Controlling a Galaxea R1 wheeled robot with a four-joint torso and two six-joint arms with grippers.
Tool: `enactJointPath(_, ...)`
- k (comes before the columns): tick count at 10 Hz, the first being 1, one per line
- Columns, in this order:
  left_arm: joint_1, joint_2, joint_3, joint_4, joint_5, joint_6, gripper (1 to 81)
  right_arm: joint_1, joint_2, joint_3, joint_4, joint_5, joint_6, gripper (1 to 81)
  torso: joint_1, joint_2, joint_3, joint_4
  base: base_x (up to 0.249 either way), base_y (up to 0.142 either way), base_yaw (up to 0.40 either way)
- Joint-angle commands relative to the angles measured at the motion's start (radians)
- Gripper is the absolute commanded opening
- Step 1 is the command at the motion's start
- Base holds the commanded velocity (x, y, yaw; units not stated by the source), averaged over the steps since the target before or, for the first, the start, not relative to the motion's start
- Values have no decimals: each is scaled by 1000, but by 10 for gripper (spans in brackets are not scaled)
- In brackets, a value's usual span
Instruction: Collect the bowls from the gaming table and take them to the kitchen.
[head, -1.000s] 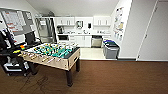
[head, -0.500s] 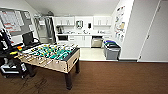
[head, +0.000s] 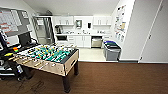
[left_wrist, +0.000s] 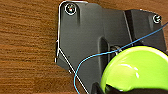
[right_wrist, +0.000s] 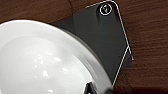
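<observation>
A glossy lime-green bowl (left_wrist: 137, 70) hangs over the brown wooden floor in the left wrist view, with my left gripper (left_wrist: 100, 88) shut on its rim. In the right wrist view a white bowl (right_wrist: 45, 62) is held the same way above the floor by my right gripper (right_wrist: 91, 88). The kitchen (head: 80, 37) lies straight ahead in the head view, with white cabinets, a countertop and a steel-fronted dishwasher (head: 96, 42). The gaming table is in view at the left.
A table-football table (head: 50, 56) stands at the left on the dark wooden floor. A grey bin (head: 111, 50) sits at the kitchen's right edge beside a white wall. A desk with dark equipment (head: 10, 53) is at the far left. A door (head: 155, 37) is on the right.
The whole head view has shifted a little. The table-football table shows slightly larger and lower, so the camera has moved forward.
</observation>
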Motion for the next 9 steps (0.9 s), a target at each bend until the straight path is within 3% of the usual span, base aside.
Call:
enactJointPath(1,-23,-15,-7,-3,50,5,10,38,-8,5,-16,-53,-2,10,0,0,0,0,164,-70,0)
enactJointPath(9,-21,-7,-7,-1,48,5,10,51,-8,5,-16,-74,-4,10,0,0,0,0,165,-71,0)
